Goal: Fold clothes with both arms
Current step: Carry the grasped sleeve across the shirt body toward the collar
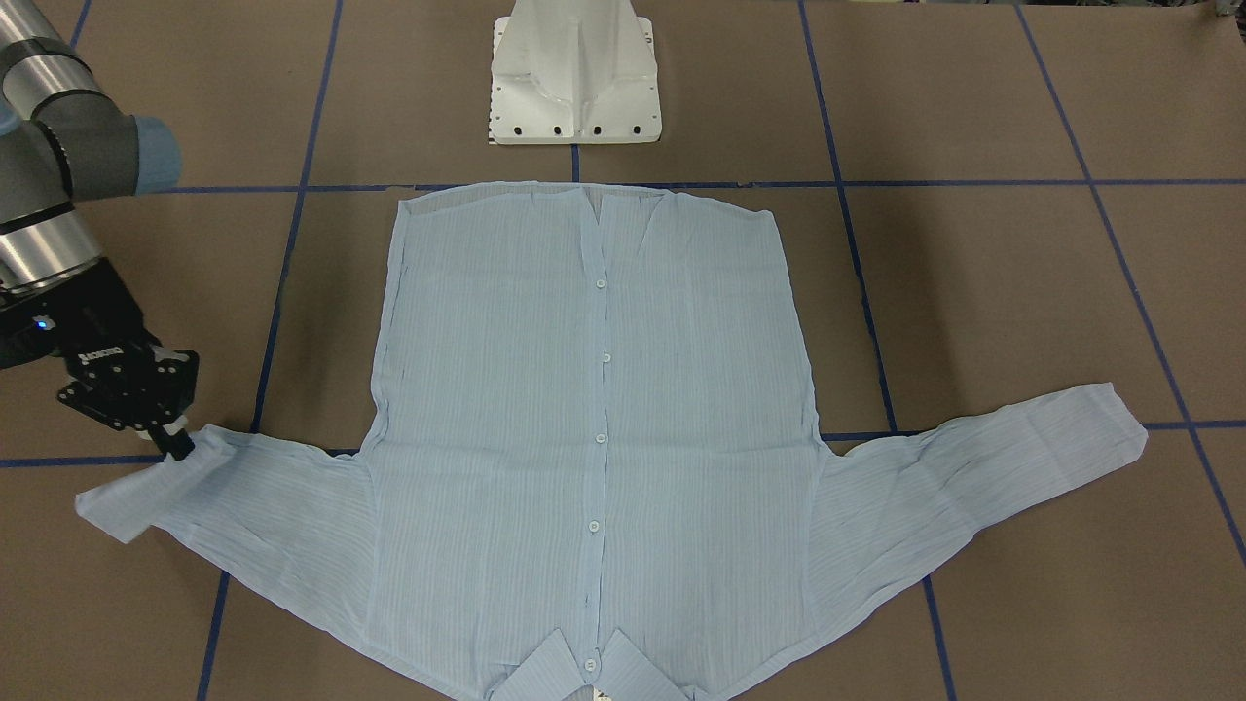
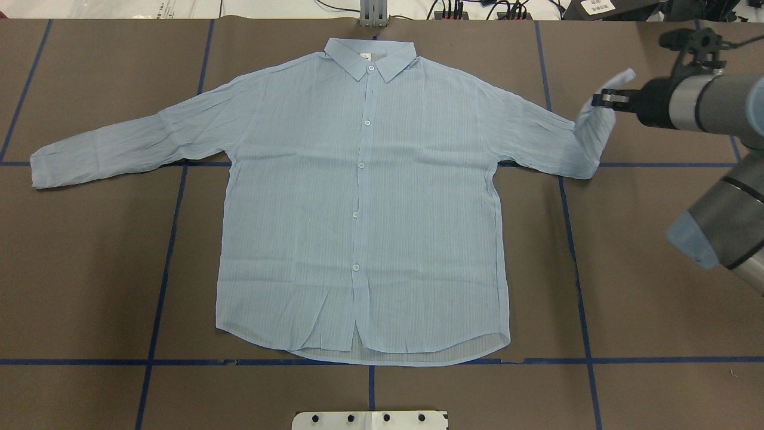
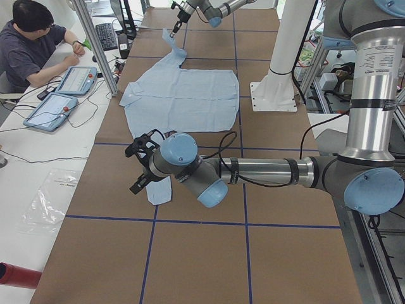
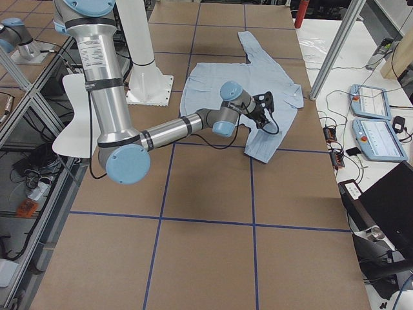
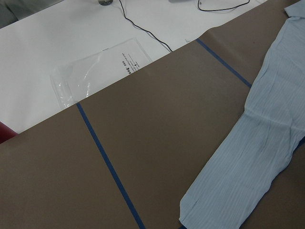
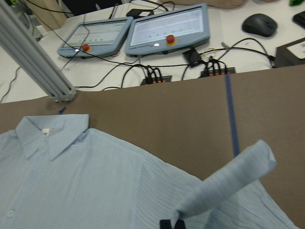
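Since the sleeve (image 2: 537,134) must fold over the shirt (image 2: 364,197), right tool (image 2: 603,98) clamps cuff (image 2: 618,80) raised off counter (image 2: 632,269) | left tool (image 3: 139,174): closure cannot tell

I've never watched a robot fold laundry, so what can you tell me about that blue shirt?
The shirt is thin, pale blue, finely striped and crinkly, with a pointed collar and small white buttons, fastened. It lies flat, front up, on the brown table, collar away from the robot, sleeves spread sideways. The right gripper pinches the cuff on the robot's right and holds it lifted off the table; the other sleeve lies flat.
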Motion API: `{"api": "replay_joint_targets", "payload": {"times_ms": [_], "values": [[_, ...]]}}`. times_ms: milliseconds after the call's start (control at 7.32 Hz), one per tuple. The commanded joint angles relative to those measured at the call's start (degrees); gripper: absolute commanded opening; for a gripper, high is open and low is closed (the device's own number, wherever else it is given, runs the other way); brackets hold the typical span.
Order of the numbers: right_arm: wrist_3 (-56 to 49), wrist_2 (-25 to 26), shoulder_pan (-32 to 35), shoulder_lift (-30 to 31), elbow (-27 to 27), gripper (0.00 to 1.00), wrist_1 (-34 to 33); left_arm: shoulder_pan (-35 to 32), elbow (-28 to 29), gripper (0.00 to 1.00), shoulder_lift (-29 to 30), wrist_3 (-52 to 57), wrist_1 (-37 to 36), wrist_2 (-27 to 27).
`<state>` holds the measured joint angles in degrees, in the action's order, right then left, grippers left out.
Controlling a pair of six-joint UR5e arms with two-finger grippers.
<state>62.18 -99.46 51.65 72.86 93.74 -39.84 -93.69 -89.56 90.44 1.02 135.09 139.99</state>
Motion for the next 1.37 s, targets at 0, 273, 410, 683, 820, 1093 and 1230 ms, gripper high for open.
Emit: {"api": "replay_joint_targets", "payload": {"times_ms": [0,273,410,683,820,1093,1230], "values": [[0.0,9.6,-8.1,-11.7,-5.8,0.00,-0.3,0.0,0.3,1.00,0.0,-0.1,0.0,-0.2],[0.0,16.9,-14.5,-22.7,-14.7,0.00,-0.3,0.0,0.2,1.00,0.0,-0.2,0.0,-0.2],[0.0,19.7,-16.8,-28.5,-19.9,0.00,-0.4,0.0,0.2,1.00,0.0,-0.3,0.0,-0.2],[0.1,25.3,-20.8,-36.2,-26.3,0.00,-0.4,0.0,0.2,1.00,0.0,-0.2,0.0,-0.3],[0.1,25.5,-21.8,-37.9,-27.9,0.00,-0.5,0.0,0.1,1.00,0.0,-0.2,0.0,-0.3],[0.1,26.9,-25.0,-39.7,-29.3,0.00,-0.6,0.0,0.2,1.00,-0.1,-0.1,0.1,-0.3],[0.6,26.9,-25.6,-39.8,-29.3,0.99,-0.9,0.0,0.3,1.00,0.0,-0.1,0.0,-0.3]]}}
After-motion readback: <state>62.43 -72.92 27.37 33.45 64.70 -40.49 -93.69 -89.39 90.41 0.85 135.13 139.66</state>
